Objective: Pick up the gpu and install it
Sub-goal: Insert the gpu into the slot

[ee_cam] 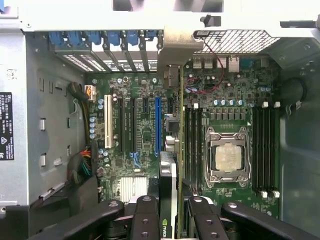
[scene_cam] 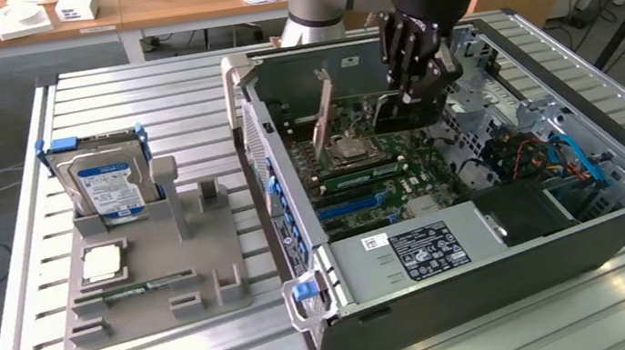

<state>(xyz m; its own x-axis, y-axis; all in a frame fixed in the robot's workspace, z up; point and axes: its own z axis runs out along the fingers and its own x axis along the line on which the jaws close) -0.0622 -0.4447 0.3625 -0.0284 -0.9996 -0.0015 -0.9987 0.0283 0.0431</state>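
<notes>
Jaws clenched on the gpu [ee_cam: 168,172]: the gripper [ee_cam: 170,212] has a black finger on each side of the card. The fingers [ee_cam: 145,217] sit closest to the wrist camera.

- Card stands on edge and is seen along its thin upper edge.
- Long axis runs from the fingers straight away toward the case's rear wall, with the metal bracket [ee_cam: 177,47] at the far end.
- A logo shows on the near end between the fingers. The card's faces are not readable.
- Lower edge is hidden by the card itself, so I cannot tell whether it sits in a slot or above one.
- Beyond the fingers is the motherboard [ee_cam: 140,95]. A blue slot [ee_cam: 158,125] lies just beside the card on one flank, and the CPU socket [ee_cam: 227,155] is on the other.
- Farthest back is a row of blue clips [ee_cam: 107,40] on the rear wall.

Exterior view:
- Power supply [scene_cam: 415,252] fills the near end of the open case [scene_cam: 615,233].
- At the exterior view's left, apart from the case, a grey holder [scene_cam: 151,289] sits on the slatted table [scene_cam: 93,100]. A hard drive [scene_cam: 108,181] stands upright in it.
- Deeper in, the gripper [scene_cam: 414,95] reaches down into the case. The gpu [scene_cam: 384,117] is partly covered by it, with its long axis toward the exterior view's left.
</notes>
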